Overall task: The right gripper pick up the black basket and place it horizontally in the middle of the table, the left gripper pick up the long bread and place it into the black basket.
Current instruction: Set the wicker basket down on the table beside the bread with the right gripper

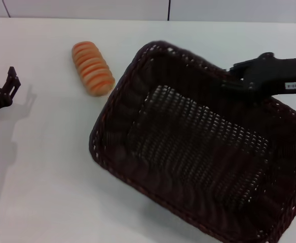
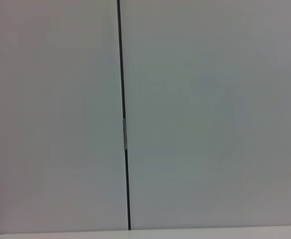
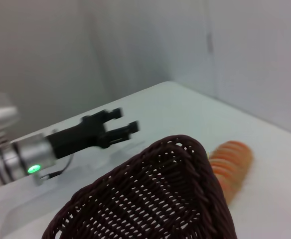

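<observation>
One black basket [image 1: 198, 147] gripped at its far rim by the right gripper [image 1: 237, 76], best levelled before lowering mid-table [image 1: 46, 192], clear of the long bread [image 1: 92, 68]; left gripper [image 1: 11, 81] idle, wide open.

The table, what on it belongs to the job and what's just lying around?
Part of the job:
- basket, tilted, its far rim at the right gripper
- bread, lying on the table left of the basket, not in it
- left gripper, at the table's left edge, apart from both

Just lying about:
- nothing else shows on the table; only the wall behind
</observation>
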`<state>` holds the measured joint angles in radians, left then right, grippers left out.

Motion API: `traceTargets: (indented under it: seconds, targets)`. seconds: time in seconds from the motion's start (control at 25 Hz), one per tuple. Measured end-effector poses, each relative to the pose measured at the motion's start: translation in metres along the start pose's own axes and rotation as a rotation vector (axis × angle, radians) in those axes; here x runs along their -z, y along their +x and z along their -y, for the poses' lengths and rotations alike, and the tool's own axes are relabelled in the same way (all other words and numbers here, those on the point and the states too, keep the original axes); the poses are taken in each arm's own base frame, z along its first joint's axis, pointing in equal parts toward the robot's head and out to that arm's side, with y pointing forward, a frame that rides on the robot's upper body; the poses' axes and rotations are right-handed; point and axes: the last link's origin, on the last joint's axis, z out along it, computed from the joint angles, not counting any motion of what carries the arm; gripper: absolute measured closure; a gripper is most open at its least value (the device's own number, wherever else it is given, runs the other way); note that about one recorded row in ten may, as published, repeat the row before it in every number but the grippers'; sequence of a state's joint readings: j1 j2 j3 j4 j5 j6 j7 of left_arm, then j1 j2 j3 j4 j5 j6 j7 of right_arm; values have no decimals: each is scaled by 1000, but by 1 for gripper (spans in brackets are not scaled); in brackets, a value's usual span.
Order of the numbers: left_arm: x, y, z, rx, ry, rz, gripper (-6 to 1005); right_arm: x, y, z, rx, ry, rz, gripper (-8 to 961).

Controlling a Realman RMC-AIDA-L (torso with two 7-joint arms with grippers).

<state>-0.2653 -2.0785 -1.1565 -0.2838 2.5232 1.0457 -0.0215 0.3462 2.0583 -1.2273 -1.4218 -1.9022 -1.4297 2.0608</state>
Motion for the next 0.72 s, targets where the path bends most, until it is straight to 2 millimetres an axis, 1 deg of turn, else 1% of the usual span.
traceTargets:
  seconds: [0.04, 0.12, 0.24, 0.36, 0.44, 0.48, 0.6, 0.64, 0.72]
  targets:
    - [0, 0, 0, 0, 0, -1, 151, -4, -3, 3, 25, -49, -16, 756]
    - [-1, 1, -1, 0, -2, -4, 151, -6, -5, 3, 37, -75, -24, 756]
    - [-4, 3, -2, 0, -7, -9, 151, -16, -15, 4, 98, -130, -51, 756]
    - [-5, 4, -3, 0, -9, -11, 151, -22, -19, 6, 126, -133, -66, 756]
    - [-5, 4, -3, 0, -10, -12, 152, -32, -24, 11, 157, -127, -96, 757]
    - [-6, 4, -4, 0, -11, -13, 152, -32, -24, 11, 157, -127, -96, 757]
    - [-6, 5, -4, 0, -12, -14, 152, -43, -25, 16, 198, -110, -138, 757]
    - [-7, 5, -5, 6, -15, -16, 152, -50, -25, 19, 226, -94, -168, 757]
    - [-7, 5, -5, 7, -17, -16, 152, -53, -25, 20, 239, -87, -184, 758]
